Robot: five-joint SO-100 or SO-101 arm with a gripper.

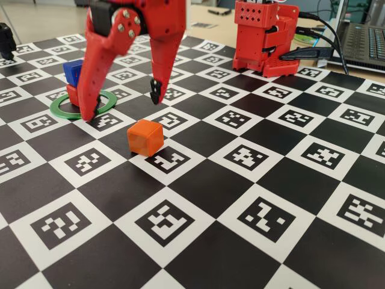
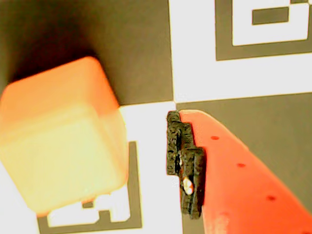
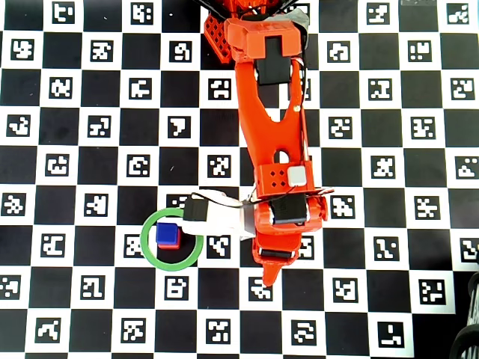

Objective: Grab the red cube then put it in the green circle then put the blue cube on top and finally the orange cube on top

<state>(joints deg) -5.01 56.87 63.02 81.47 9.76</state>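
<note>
The orange cube (image 1: pixel 145 137) rests on the checkered mat, close to the camera in the fixed view. In the wrist view the orange cube (image 2: pixel 63 141) fills the left side, a small gap away from a black fingertip pad (image 2: pixel 185 163). My red gripper (image 1: pixel 123 103) hangs open just behind and above it, with nothing between the fingers. Its right finger tip sits by the edge of the green circle (image 1: pixel 107 103). Inside the ring, the blue cube (image 1: pixel 73 71) stands on the red cube (image 1: pixel 72 95). From above, the blue cube (image 3: pixel 168 235) covers the red one inside the green circle (image 3: pixel 152 254); my arm (image 3: pixel 269 149) hides the orange cube.
The arm's red base (image 1: pixel 264 36) stands at the back right of the fixed view with cables and a laptop (image 1: pixel 364 42) beyond it. Black and white marker squares cover the mat (image 1: pixel 252 211).
</note>
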